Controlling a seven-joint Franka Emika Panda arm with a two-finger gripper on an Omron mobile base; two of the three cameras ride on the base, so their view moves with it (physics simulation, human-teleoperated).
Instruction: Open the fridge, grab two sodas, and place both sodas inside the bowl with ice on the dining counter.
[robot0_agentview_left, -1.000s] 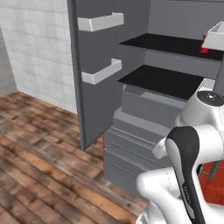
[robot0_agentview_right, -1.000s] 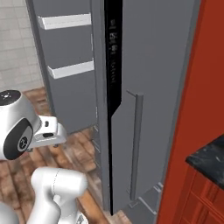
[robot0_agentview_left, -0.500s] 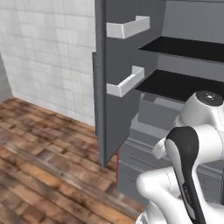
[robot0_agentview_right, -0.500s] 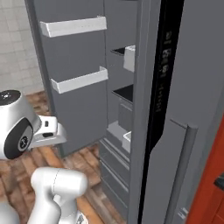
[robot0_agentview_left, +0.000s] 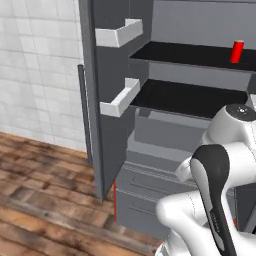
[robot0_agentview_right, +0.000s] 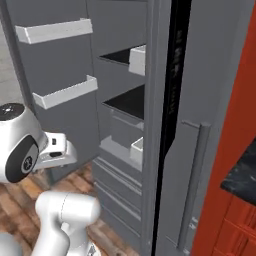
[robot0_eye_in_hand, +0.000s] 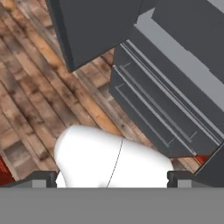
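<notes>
1. Looking from the left base view, the fridge (robot0_agentview_left: 165, 110) stands with its left door swung wide, and its white door bins (robot0_agentview_left: 120, 97) jut out from the inner face. One soda (robot0_agentview_left: 237, 51) stands upright on the upper black shelf (robot0_agentview_left: 200, 52), nearer the front edge, toward the right. I can make out just that one can here. The shelf below it looks bare, and grey drawers (robot0_agentview_left: 145, 195) stack beneath.

2. Switching to the right base view, the same open compartment sits left of the dark centre strip, and the right door (robot0_agentview_right: 210, 125) with its bar handle (robot0_agentview_right: 192, 185) is open too. A corner of a black counter (robot0_agentview_right: 245, 175) shows at the right edge, above red cabinetry. No bowl or ice can be made out from here.

3. Down in the hand view, the camera points at the wood floor (robot0_eye_in_hand: 39, 87) and the fridge drawers (robot0_eye_in_hand: 157, 113). The gripper (robot0_eye_in_hand: 112, 181) sits at the bottom edge with its jaws spread fully wide, holding nothing.

4. My call: the door-opening step looks finished and the first grab is still to come. The next move calls for raising the hand from this low, floor-facing pose, reaching onto the upper shelf and straddling the can squarely, so it doesn't tip.
</notes>
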